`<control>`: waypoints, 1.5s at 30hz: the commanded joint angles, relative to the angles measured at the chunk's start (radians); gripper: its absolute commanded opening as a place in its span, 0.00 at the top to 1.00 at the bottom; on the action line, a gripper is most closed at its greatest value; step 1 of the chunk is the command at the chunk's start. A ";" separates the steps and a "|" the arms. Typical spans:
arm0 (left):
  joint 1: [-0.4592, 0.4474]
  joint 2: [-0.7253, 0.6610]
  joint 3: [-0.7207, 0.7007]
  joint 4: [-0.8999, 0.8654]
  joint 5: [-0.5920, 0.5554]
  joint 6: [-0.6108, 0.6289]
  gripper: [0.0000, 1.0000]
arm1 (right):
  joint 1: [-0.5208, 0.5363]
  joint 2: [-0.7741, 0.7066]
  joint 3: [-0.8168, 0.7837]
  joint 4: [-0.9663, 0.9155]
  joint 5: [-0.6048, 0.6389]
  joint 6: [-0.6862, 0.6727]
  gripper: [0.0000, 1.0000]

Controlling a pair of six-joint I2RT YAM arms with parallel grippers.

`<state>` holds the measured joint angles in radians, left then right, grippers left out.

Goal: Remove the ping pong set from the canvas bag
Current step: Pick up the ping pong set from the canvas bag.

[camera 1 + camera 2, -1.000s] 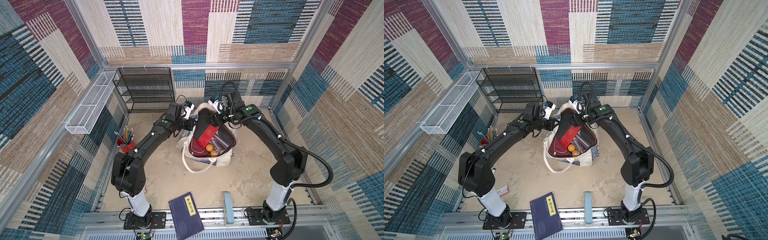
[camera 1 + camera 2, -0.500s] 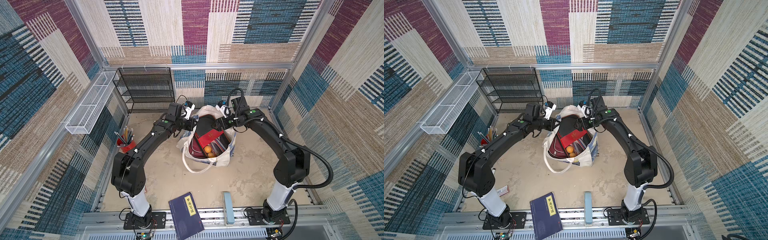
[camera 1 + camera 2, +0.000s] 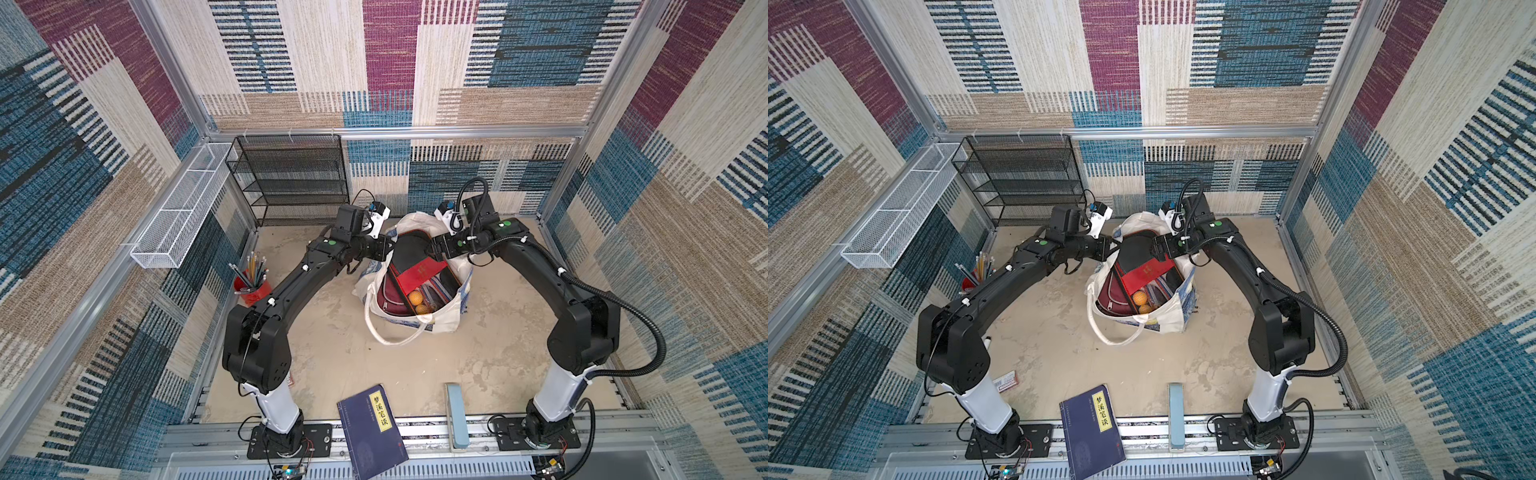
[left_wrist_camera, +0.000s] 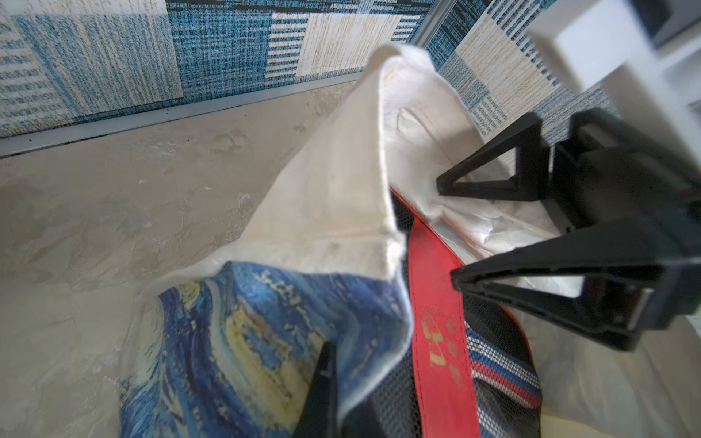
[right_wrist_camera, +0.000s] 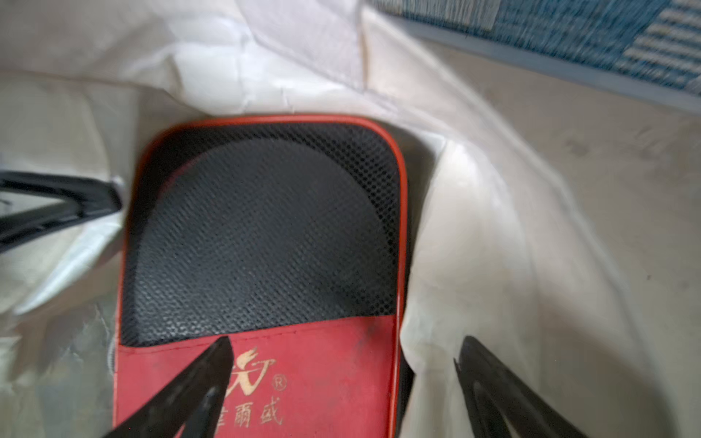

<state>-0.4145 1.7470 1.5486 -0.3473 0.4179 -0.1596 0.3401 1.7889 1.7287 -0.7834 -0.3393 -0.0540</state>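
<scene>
The left gripper [image 3: 385, 248] was shut tight on the cloth rim of the canvas bag [image 3: 446, 320], holding that side of its mouth. The bag stood on the table [image 3: 332, 353], near the middle of the back edge. On top inside it lay the black-red case [image 5: 265, 227]. It was long and flat, with black net at one end, a red band with gold letters, and orange balls [image 3: 415, 298] showing at the other end. Its long way ran from the back of the bag, where the net end poked up, down toward the front. The right gripper [image 5: 343, 343] was wide open and held nothing. One finger hung over the red band, the other past the case's side edge. The right arm looked nearer, so it should do the grab.
</scene>
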 commanded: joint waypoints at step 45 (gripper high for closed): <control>0.001 -0.030 -0.005 0.032 0.041 0.061 1.00 | -0.098 0.097 -0.214 0.142 -0.372 -0.042 0.01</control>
<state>-0.4141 1.7218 1.5574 -0.3511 0.4038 -0.1055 0.2459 1.8584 1.5352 -0.6567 -0.5636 -0.0437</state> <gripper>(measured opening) 0.065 0.992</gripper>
